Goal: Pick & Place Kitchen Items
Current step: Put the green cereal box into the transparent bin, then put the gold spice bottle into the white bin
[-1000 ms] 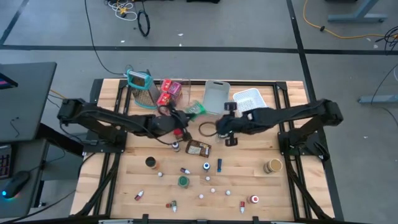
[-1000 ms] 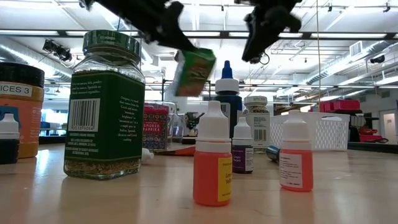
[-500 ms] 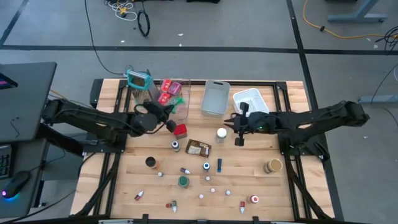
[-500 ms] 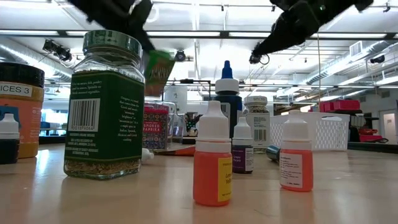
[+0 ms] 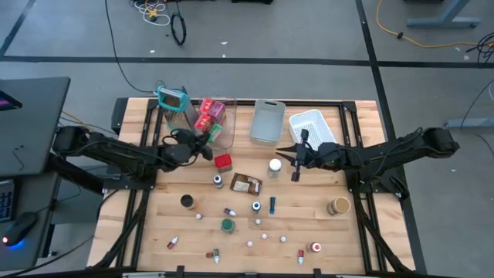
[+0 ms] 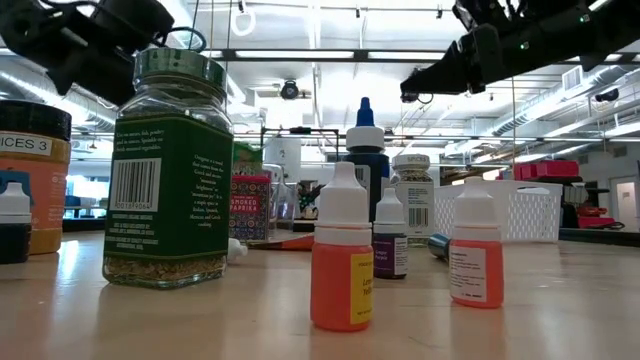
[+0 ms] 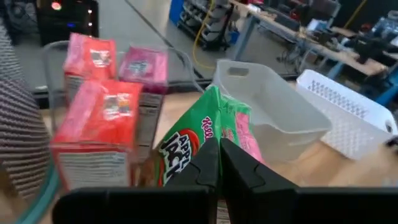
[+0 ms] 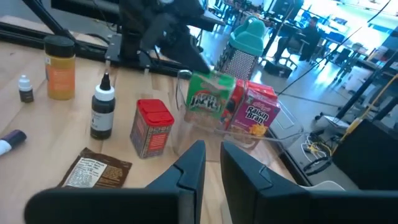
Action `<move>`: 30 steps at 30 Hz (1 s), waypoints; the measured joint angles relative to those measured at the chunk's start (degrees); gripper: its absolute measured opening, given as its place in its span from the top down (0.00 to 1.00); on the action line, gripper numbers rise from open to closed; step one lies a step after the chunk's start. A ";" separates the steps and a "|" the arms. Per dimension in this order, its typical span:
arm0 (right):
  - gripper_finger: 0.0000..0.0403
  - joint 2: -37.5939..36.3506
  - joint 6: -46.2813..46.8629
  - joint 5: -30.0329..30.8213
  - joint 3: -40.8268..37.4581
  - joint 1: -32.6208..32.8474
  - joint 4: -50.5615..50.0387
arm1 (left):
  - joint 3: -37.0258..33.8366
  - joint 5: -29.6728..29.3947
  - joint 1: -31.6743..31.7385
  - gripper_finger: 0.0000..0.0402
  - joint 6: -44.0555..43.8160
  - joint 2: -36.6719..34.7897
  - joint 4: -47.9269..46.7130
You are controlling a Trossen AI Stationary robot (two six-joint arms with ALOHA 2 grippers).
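The left gripper [image 5: 207,147] is clamped on a green packet [image 7: 205,134], pinching its upper edge between its dark fingers [image 7: 239,171] and holding it raised at the near edge of the clear bin [image 5: 229,130], which already holds red and pink boxes [image 5: 208,112]. In the left wrist view the packet shows just beyond the fingertips, with the red boxes [image 7: 99,124] just beside it and the grey bin [image 7: 273,112] and white basket [image 7: 348,118] farther off. The right wrist view shows what the overhead camera cannot: the packet [image 8: 208,102] hangs from the left arm against the clear bin's front wall, next to a pink raisin-bran box [image 8: 255,115], with the red tin [image 8: 152,127] on the table just in front. The right gripper [image 5: 297,158] hovers over the table between the grey bin and a white-capped jar [image 5: 275,166], carrying nothing; its fingers [image 8: 193,165] stand a narrow gap apart. The low view hides part of the packet behind a green-labelled spice jar [image 6: 168,170] and shows small dropper bottles [image 6: 342,250] in front.
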 joint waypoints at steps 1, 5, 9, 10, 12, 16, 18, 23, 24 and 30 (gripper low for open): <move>0.85 0.00 0.20 0.00 0.00 0.00 0.06 | -0.50 0.16 0.41 0.98 -0.60 0.20 -0.53; 0.85 0.00 2.29 0.00 0.00 0.00 0.06 | -0.96 0.30 1.21 0.94 -1.38 0.21 -0.29; 0.85 0.00 3.70 -0.01 0.00 0.00 0.04 | -1.07 0.42 1.19 0.88 -0.18 0.53 -0.48; 0.85 0.00 3.64 -0.01 0.00 0.00 0.04 | -1.07 0.39 1.19 0.87 0.40 0.53 -0.50; 0.85 0.00 3.48 -0.02 0.00 0.00 0.04 | -1.07 0.14 1.19 0.84 0.74 0.53 -0.71; 0.85 0.00 3.48 -0.02 0.00 0.00 0.03 | -1.07 -1.28 1.20 0.79 2.19 0.53 -1.42; 0.85 0.00 3.48 -0.02 0.00 0.00 0.02 | -1.07 -2.54 1.19 0.76 2.03 0.53 -2.06; 0.85 0.02 3.48 -0.02 -0.02 0.00 0.02 | -1.07 -6.06 1.19 0.69 4.00 0.53 -1.92; 0.85 0.02 3.46 -0.02 -0.01 0.00 0.02 | -1.07 -6.61 1.19 0.68 5.77 0.53 -0.94; 0.85 0.02 3.46 -0.02 -0.02 0.00 -0.01 | 1.28 -7.93 1.19 0.66 16.04 -2.78 2.75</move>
